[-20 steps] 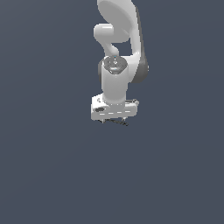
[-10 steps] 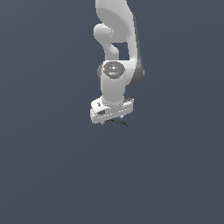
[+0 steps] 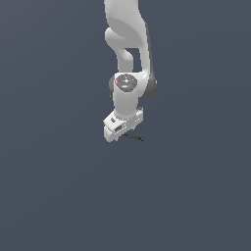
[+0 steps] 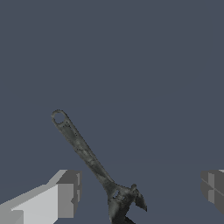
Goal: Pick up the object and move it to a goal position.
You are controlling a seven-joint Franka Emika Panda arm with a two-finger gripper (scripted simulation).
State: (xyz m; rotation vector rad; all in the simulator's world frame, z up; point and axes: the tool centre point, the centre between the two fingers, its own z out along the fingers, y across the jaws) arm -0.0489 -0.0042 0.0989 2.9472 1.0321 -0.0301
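The object is a thin dark wrench lying flat on the grey floor, with a ring at one end and a jaw head at the other. In the exterior view it shows as a fine dark sliver sticking out just below the white hand, toward that view's right. My gripper hangs straight over it. In the wrist view my gripper is open, with its two grey fingertips wide apart. The wrench's head lies between them, nearer one fingertip, and touches neither.
The floor is a plain dark grey surface all around. The white arm rises from the gripper to the top of the exterior view. Nothing else shows.
The wrist has turned, so the hand now sits slanted, and it has sunk slightly. About as much of the dark sliver shows beside the hand as before. The fingers stay apart.
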